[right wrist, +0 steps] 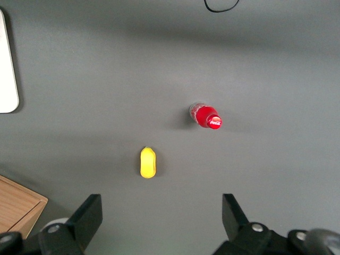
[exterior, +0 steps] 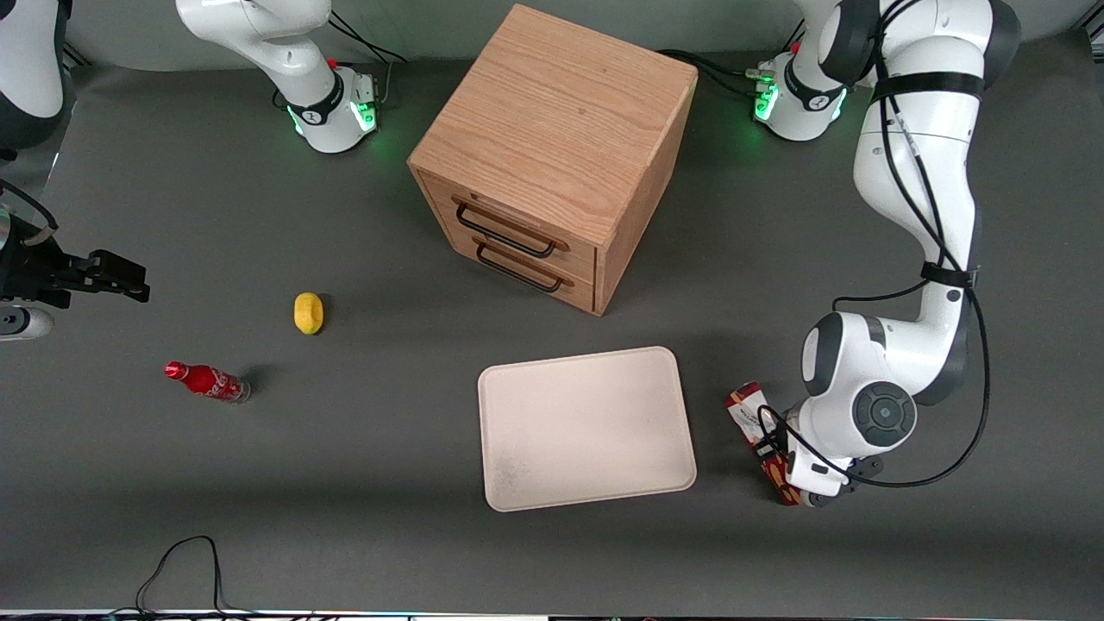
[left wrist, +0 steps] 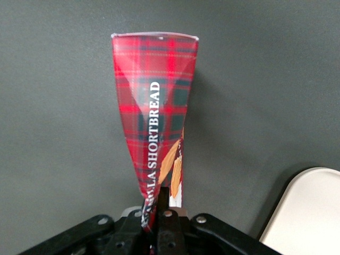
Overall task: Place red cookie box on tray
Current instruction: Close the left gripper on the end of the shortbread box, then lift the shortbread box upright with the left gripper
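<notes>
Jaws clamping tartan red cookie box (left wrist: pixel 154 111)

White arm (exterior: pixel 914 164), black cables (green base lights).

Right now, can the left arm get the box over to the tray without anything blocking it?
Probably yes. The tool is at the box, apparently shut on it, and the tray lies right beside it with only bare table between.

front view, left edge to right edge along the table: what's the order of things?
Red soda bottle → yellow object → wooden drawer cabinet → tray → red cookie box, with the gripper on it, beside the tray toward the working arm's end.
</notes>
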Robot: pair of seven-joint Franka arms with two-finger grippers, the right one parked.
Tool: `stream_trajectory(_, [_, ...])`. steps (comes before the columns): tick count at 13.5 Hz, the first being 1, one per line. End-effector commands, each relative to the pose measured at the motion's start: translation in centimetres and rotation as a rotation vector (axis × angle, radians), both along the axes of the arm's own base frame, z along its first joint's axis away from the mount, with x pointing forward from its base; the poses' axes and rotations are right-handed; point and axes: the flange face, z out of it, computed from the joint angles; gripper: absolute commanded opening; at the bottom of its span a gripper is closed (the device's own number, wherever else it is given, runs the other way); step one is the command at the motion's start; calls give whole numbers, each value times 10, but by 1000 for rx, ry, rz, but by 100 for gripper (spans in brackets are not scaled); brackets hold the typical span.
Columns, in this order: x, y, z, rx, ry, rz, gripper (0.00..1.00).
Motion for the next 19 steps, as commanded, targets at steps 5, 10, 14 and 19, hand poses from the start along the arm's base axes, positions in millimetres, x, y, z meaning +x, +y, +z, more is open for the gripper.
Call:
stream_trajectory(5, [-27, 7, 109, 18, 88, -33, 0])
stream_trajectory(10, [-95, 5, 283, -1, 101, -92, 0])
stream_trajectory(14, [-156, 7, 340, -21, 80, -119, 0])
stream_trajectory(19, [-158, -18, 334, -28, 83, -156, 0])
